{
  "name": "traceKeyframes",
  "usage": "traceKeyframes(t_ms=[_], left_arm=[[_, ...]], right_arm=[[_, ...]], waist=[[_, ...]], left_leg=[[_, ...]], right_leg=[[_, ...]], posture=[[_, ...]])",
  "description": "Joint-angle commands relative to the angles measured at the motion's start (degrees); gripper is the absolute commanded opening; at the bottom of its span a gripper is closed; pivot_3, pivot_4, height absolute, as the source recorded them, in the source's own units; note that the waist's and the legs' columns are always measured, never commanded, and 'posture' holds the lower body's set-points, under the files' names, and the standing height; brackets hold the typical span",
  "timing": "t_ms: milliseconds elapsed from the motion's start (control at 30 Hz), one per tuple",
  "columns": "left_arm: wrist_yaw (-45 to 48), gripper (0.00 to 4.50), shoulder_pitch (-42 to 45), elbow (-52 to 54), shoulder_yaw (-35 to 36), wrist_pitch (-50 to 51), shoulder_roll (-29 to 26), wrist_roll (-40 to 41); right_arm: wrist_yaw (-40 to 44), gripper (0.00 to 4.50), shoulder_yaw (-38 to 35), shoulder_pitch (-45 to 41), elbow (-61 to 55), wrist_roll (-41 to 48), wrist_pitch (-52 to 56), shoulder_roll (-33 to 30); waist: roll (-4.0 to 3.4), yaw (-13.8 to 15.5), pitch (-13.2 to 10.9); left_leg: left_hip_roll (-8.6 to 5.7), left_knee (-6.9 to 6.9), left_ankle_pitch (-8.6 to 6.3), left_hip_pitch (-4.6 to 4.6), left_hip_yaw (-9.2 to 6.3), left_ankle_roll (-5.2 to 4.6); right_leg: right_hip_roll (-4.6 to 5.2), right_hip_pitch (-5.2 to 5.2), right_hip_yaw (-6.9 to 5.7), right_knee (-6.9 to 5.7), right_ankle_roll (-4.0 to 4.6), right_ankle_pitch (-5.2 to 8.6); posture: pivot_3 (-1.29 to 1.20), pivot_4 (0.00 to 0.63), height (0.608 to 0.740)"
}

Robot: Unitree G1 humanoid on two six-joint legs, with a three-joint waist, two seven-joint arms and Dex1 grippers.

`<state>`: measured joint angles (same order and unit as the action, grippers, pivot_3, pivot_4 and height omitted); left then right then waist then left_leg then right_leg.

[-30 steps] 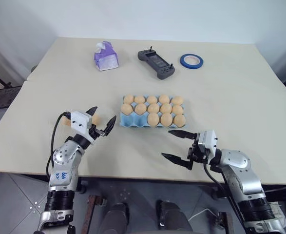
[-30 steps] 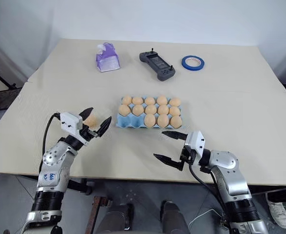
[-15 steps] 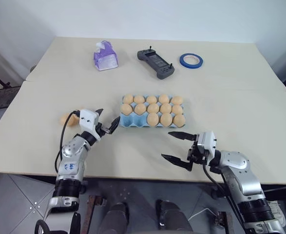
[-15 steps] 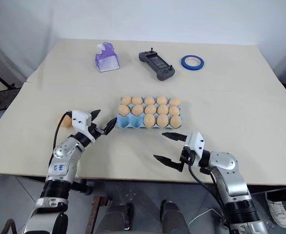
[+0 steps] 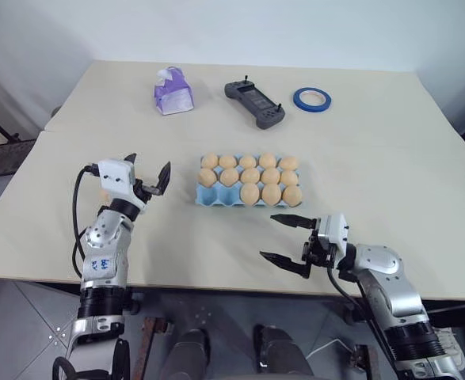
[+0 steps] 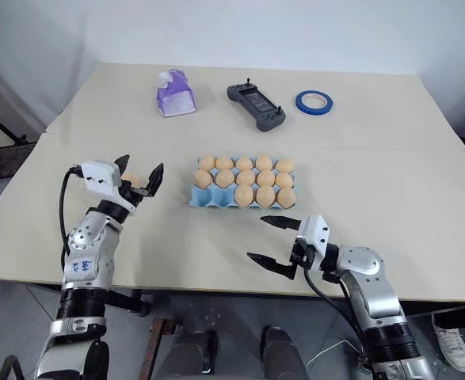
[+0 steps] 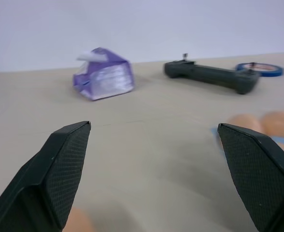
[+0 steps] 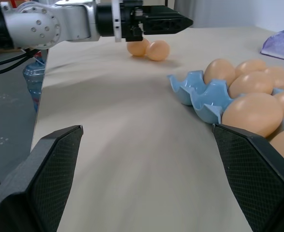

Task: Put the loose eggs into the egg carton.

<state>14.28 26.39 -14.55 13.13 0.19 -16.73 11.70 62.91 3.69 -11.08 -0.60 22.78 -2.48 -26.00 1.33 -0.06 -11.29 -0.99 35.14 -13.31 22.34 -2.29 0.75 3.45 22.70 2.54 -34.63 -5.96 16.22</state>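
Left gripper (image 5: 146, 173) wide open, empty, above two loose eggs (image 8: 149, 49) left of the carton (image 5: 210, 195).
Eggs smooth tan ovals, apart; carton light blue moulded, two near-left cups bare. Right gripper (image 5: 283, 239) wide, empty, near carton's front. Left gripper has risen since before.

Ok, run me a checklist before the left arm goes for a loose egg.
1. Left gripper open and empty: ok.
2. Loose eggs lying free on the table, two side by side near the left gripper: ok.
3. Left gripper lined up on one egg: cannot tell.
4. Egg carton has free cups: ok, two empty at its front left.
5. Right gripper open, empty, apart from the carton: ok.
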Motion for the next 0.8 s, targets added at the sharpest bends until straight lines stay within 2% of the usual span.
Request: traceKeyframes(t_ms=[33,267,400,800], left_arm=[[-1.9,4.49,1.8,0.9,-0.7,5.8,-1.9,-1.7],[-6.2,4.49,2.4,2.3,0.4,14.9,-4.2,-3.6],[-3.8,4.49,4.0,-0.2,-0.1,18.5,-4.8,-2.0],[-0.5,4.49,10.5,-14.6,-1.4,14.3,-4.2,-2.8]], right_arm=[[0.5,4.5,-0.2,-0.7,-0.4,0.3,-1.4,0.3],[0.2,4.5,0.0,-1.0,-0.1,-0.2,-1.7,0.2],[0.0,4.5,0.2,-1.4,-0.2,-0.4,-1.5,0.3],[-0.1,4.5,0.8,-3.8,-0.1,-0.2,-0.3,0.7]], waist=[[0.0,0.0,0.0],[0.0,-0.1,0.0],[0.0,0.0,0.0],[0.0,-0.2,0.0]], left_leg=[[0.0,0.0,0.0,0.0,0.0,0.0],[0.01,0.0,0.0,-0.02,-0.01,0.01],[0.01,0.0,0.01,-0.02,-0.04,0.02],[-0.05,0.0,0.03,-0.03,-0.04,0.04]], right_leg=[[0.0,0.0,0.0,0.0,0.0,0.0],[-0.01,0.02,0.0,-0.09,0.0,0.0],[0.0,0.03,-0.02,-0.11,0.0,0.0],[0.03,0.03,-0.05,-0.12,0.0,0.0]], posture=[[0.0,0.15,0.74],[0.0,0.15,0.74],[0.0,0.15,0.74],[0.0,0.15,0.74]])
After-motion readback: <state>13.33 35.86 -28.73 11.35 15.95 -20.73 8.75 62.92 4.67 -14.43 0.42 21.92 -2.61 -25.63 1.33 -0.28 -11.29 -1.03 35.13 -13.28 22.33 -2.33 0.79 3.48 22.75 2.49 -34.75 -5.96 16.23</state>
